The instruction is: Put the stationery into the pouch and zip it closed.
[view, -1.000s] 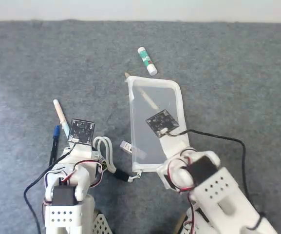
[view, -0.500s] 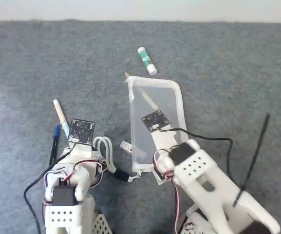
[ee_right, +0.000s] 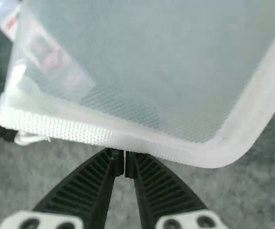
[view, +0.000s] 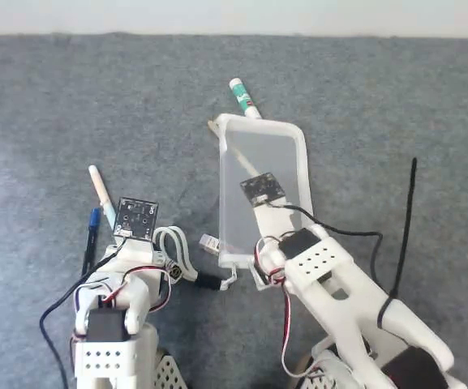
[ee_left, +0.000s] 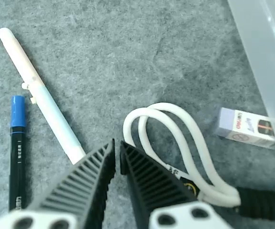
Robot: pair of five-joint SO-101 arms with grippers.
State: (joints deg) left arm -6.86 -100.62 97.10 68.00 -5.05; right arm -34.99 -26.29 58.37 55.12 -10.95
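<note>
Nearest the bases, the left gripper [ee_left: 117, 149] hangs over the grey carpet [view: 379, 97] with its claw pressed together and nothing in it. A white cable loop [view: 173, 250] lies just beside it on the pouch side, and I judge that a reach toward the eraser [view: 209, 241] could snag the loop and drag it along. The right gripper [ee_right: 124, 164] also has its claw pressed together, tips butted against the near hem of the pouch [view: 298, 170] rather than pinching it. The pouch is slack and lies loose on the carpet, so a further shove would likely slide it or buckle it instead of steadying it. That would carry it away from the eraser at its 8 o'clock and from the white pen [view: 101, 190] and blue-capped pen [view: 92, 235], which are well off at its 9 o'clock. At 12 o'clock the glue stick [view: 242, 97] touches the pouch's far edge; being round, it may roll out of reach if nudged. Whether the zip is open cannot be told. Compared with a second ago, the left arm is unchanged. The right arm has come forward and the black cable end has crept toward the pouch. The pouch itself has slid toward 12 o'clock, closing the gap that stood between it and the glue stick.
</note>
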